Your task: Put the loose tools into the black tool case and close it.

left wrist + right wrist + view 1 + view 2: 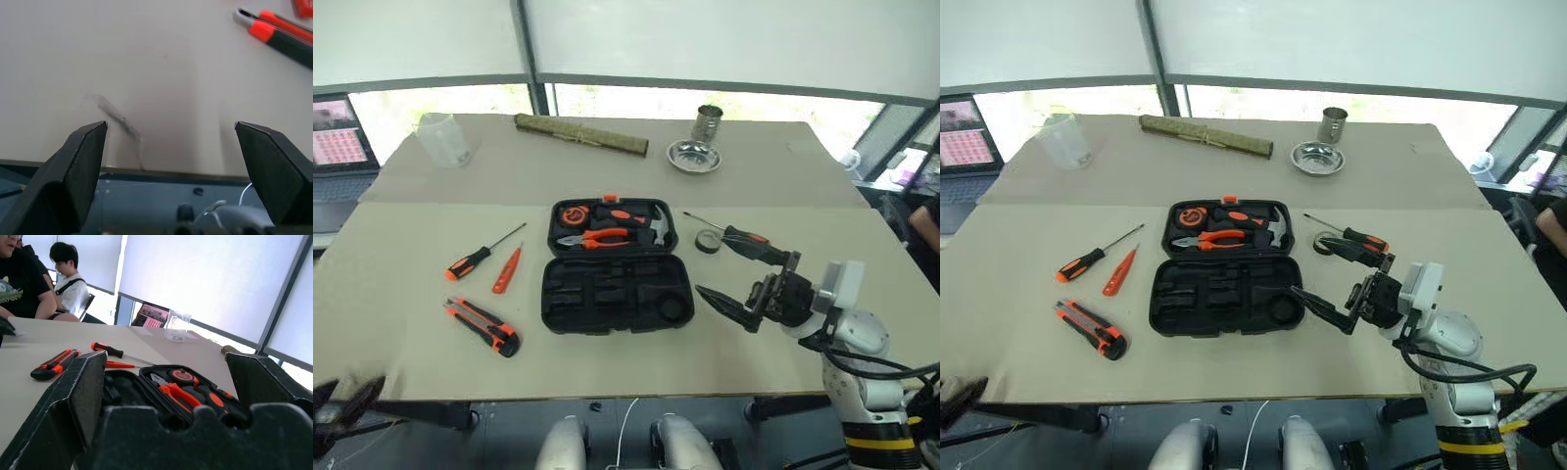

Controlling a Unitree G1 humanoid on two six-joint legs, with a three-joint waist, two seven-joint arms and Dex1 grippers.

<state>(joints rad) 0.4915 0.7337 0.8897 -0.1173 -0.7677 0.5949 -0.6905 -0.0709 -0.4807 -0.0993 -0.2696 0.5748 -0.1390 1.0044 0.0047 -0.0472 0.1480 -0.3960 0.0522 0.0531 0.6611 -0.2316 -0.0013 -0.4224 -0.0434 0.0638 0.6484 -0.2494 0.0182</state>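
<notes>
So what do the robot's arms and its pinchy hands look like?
The right gripper has two long, pointed black jaws on a dark block. Behind it sits a pale grey box, then a rounded silver-white arm with black cables looping along it and a yellow-and-black band lower down. The left gripper has matching chunky black jaws.

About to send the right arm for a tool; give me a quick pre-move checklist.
1. Case lying open, slots showing: ok.
2. Right gripper open and holding nothing: ok.
3. Left gripper open, low at the table edge: ok.
4. Screwdriver and tape roll right of the case, beside the right gripper: ok.
5. Second screwdriver, slim screwdriver and knife left of the case, not yet packed: not ok.
6. Which slot fits which tool: cannot tell.
</notes>
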